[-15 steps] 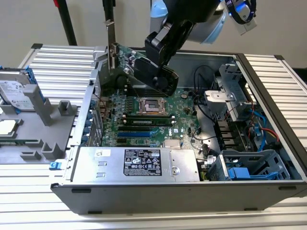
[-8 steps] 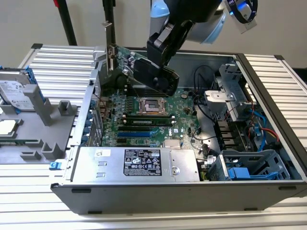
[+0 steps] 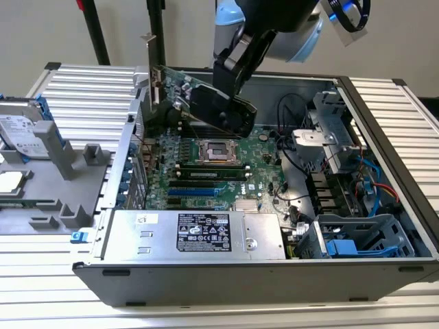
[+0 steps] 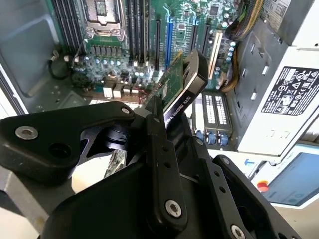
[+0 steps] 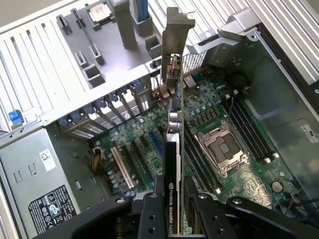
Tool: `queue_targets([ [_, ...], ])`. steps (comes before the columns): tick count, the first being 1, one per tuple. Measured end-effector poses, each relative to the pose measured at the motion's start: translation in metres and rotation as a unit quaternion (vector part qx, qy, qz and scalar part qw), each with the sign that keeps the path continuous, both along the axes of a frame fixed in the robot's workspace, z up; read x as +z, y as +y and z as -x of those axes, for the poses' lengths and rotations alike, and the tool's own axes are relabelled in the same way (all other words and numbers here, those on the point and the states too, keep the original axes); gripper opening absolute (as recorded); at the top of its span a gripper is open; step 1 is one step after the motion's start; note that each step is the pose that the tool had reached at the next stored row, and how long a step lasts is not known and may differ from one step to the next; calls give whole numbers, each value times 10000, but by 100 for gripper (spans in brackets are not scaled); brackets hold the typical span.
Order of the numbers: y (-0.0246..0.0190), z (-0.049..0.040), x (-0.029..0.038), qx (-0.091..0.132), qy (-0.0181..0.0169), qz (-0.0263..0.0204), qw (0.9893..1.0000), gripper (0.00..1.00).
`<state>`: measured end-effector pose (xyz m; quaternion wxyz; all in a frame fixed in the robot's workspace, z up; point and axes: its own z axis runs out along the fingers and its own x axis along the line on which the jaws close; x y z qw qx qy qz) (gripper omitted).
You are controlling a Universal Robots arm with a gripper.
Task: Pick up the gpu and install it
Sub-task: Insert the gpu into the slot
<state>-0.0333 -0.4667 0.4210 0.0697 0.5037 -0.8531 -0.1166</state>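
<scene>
Between the jaws, gpu [image 5: 173, 144] partly hidden

The gpu [image 3: 199, 104], a green card with black shroud and silver bracket, hangs tilted above the motherboard [image 3: 267, 147].

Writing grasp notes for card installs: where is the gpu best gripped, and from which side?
Pinch its flat faces at the shroud end, from above, opposite the bracket: the gpu is thin, and the gripper holds it so.
</scene>
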Motion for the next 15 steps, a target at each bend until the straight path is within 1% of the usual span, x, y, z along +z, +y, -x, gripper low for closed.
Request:
queue_targets([
  [5,0,0,1,129,0,1,9999,0],
  [15,0,0,0,218,0,0,9998,0],
])
